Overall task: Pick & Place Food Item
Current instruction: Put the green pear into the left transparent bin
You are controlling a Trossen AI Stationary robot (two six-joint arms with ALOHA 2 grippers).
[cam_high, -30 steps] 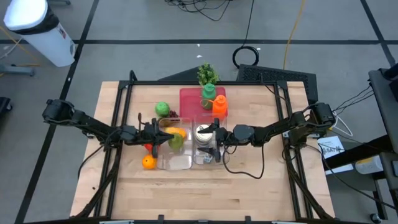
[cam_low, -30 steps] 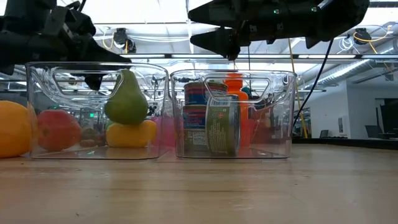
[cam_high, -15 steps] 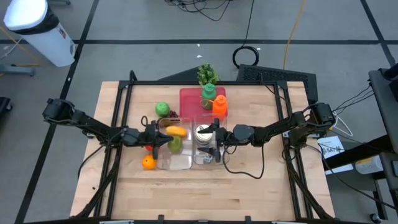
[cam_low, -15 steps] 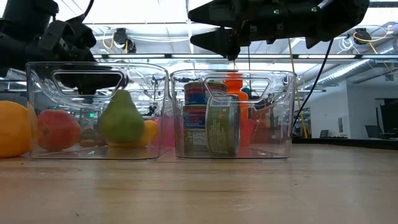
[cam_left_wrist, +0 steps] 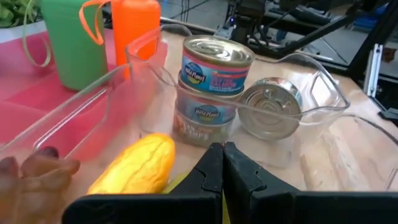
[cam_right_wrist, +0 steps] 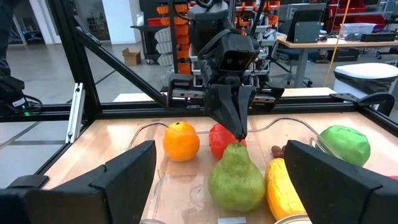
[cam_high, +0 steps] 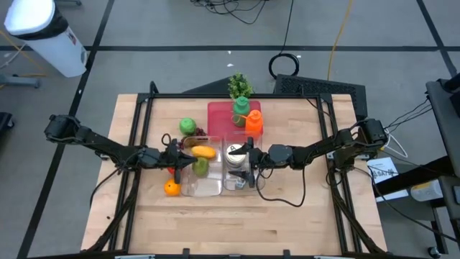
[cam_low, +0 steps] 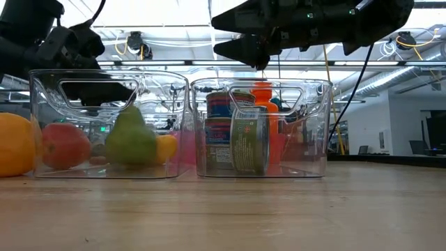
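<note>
A green pear (cam_right_wrist: 236, 177) stands in the left clear bin (cam_low: 42, 125), beside a yellow fruit (cam_left_wrist: 137, 168). My left gripper (cam_right_wrist: 240, 135) reaches in over the bin's left wall, shut at the pear's top. The right clear bin (cam_low: 310, 132) holds several cans (cam_left_wrist: 214, 62). My right gripper (cam_high: 246, 160) hangs open above that bin with nothing between its fingers. My left gripper pinches the pear at its stem end (cam_right_wrist: 238, 144) between the tips of its two fingers (cam_right_wrist: 231, 115). The fingers come slanting down from the table's left side. The pear hangs upright below them, its base low in the bin, at or just above the floor.
An orange (cam_high: 171, 188) and a red fruit (cam_high: 171, 170) lie left of the bins, and a green apple (cam_high: 187, 126) lies behind them. A pink tray (cam_high: 219, 115) at the back carries a green bottle (cam_high: 241, 111) and an orange bottle (cam_high: 254, 122). Leafy greens (cam_high: 239, 85) lie beyond it.
My left gripper has sunk into the left bin and tipped, staying shut on the pear. The pear has come down from the height of the yellow fruit's top to the bottom of the bin, still upright.
</note>
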